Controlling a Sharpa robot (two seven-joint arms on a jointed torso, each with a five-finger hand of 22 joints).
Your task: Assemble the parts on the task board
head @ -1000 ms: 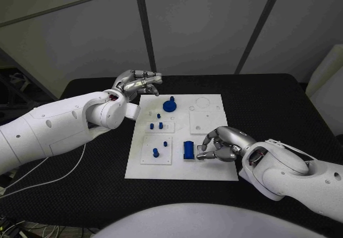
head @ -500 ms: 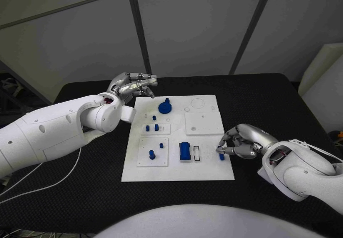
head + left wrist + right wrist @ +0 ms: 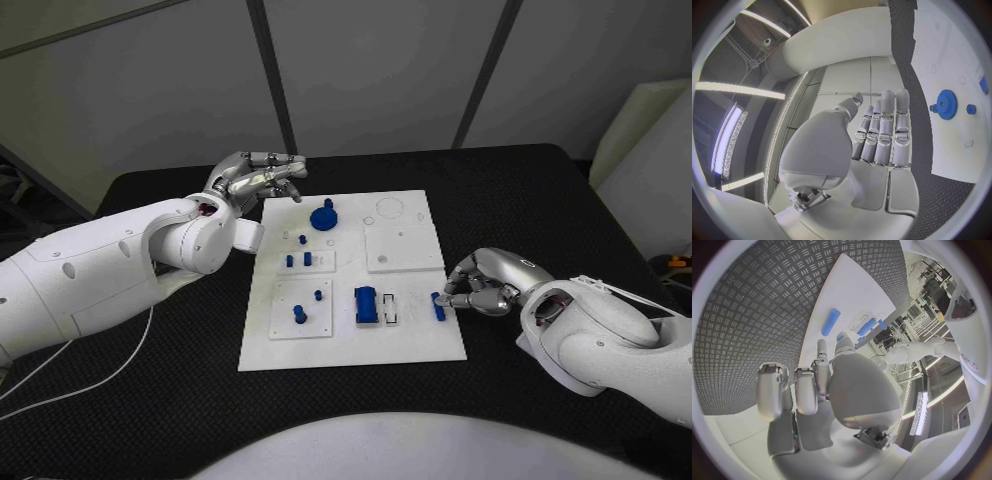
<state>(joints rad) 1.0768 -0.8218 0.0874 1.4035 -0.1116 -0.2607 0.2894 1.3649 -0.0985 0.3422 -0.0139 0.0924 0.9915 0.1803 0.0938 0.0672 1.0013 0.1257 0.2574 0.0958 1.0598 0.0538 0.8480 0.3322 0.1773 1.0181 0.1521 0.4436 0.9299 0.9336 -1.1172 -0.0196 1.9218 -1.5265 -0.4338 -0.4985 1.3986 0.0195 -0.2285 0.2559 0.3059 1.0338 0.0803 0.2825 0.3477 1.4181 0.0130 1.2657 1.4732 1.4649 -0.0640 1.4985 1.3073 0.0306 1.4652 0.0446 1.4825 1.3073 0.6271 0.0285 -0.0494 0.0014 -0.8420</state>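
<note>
The white task board [image 3: 408, 335] lies in the middle of the black table. On it are a blue gear [image 3: 325, 217], a blue block [image 3: 366, 305] lying flat, several short blue pegs [image 3: 297, 259] in small plates, and one loose blue peg [image 3: 437, 306] lying near the board's right edge. My right hand [image 3: 486, 283] sits at that right edge with fingers curled in, holding nothing; the loose peg [image 3: 831, 321] lies just beyond its fingertips. My left hand [image 3: 257, 178] hovers off the board's far left corner, empty, with fingers stretched out [image 3: 879, 135] and the gear [image 3: 946, 104] nearby.
A raised white square plate [image 3: 402, 248] sits on the board's right half, with round outlines [image 3: 387, 211] beyond it. A narrow white slot [image 3: 389, 309] lies beside the blue block. Black tabletop [image 3: 548, 200] surrounds the board on all sides.
My right hand has drawn back from beside the blue block to the board's right edge, leaving a loose blue peg lying on the board. The left hand has stayed where it was.
</note>
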